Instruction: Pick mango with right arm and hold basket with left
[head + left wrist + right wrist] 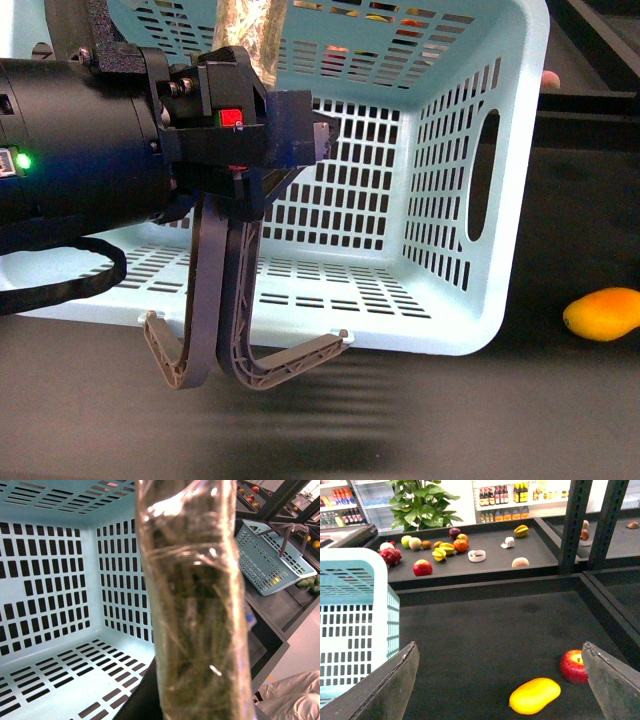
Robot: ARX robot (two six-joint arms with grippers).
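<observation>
- Underfoot of everything lay a dark, matte bench (pixel 485 630) with a raised black rim. A further bench (pixel 492 562) beyond it carried loose fruit.
- Behind that stood a leafy potted plant (pixel 422 500) and shelves of bottles (pixel 495 494). Black metal posts (pixel 575 525) rose on one side, so the room looked like a shop.
- The light blue basket (pixel 440 330) sat on the bench in front of the robot, with its grey-brown handles (pixel 290 365) curving below the near rim.
- The mango (pixel 602 313) lay flat on the bench to the right of the basket, clear of its wall. A red apple (pixel 574 666) was near it.
- In the front view the mango's long axis ran roughly crosswise to the robot's facing, with the right end a little higher. The deeper orange showed on the upper side.
- The right hand (pixel 499 645) was spread wide and held nothing. Its two dark fingers (pixel 395 690) framed the mango from above without touching it.
- The left arm (pixel 90 140), its green light on, reached over the basket's near left corner. Whether the left hand (pixel 238 180) had closed on anything could not be told.
- A clear-wrapped bundle (pixel 195 605) filled the middle of the left wrist view.
</observation>
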